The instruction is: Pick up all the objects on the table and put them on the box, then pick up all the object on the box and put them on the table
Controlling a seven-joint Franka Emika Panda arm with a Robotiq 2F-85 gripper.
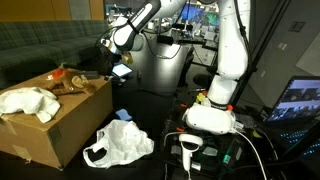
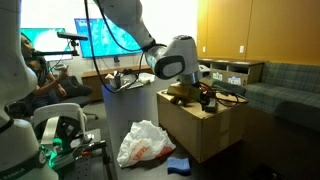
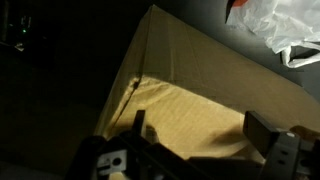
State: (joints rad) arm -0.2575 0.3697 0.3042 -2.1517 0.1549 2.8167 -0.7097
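In the lower left of an exterior view, box [image 1: 60,125]: big brown carton, flat top carrying small things.
Top of box, left part: white cloth [image 1: 28,102], crumpled into a heap; orange-red piece [image 1: 70,80] nearer the far edge, too small to describe further.
Lower centre, on table [image 1: 160,125]: white plastic bag [image 1: 120,143] lying just beside the box; blue square [image 1: 122,115] flat behind it.
Upper centre: gripper [image 1: 108,45] hanging above the far side of the box, touching nothing.
Centre of an exterior view: gripper [image 2: 205,97] low over the box top; white plastic bag [image 2: 145,142] at lower centre, blue square [image 2: 178,162] to its right.
Bottom of wrist view: gripper [image 3: 200,135] with fingers spread wide, nothing between them, tan cardboard underneath.
Upper right of wrist view: white plastic bag [image 3: 280,25], partly cut by the frame.
Handling, bag: probably very light, limp and slippery; best pinched at a bunched fold or the loop.
Handling, cloth: soft, light; best taken at a raised fold.
Handling, blue square: thick, lies flat; likely needs a grip across its edges.
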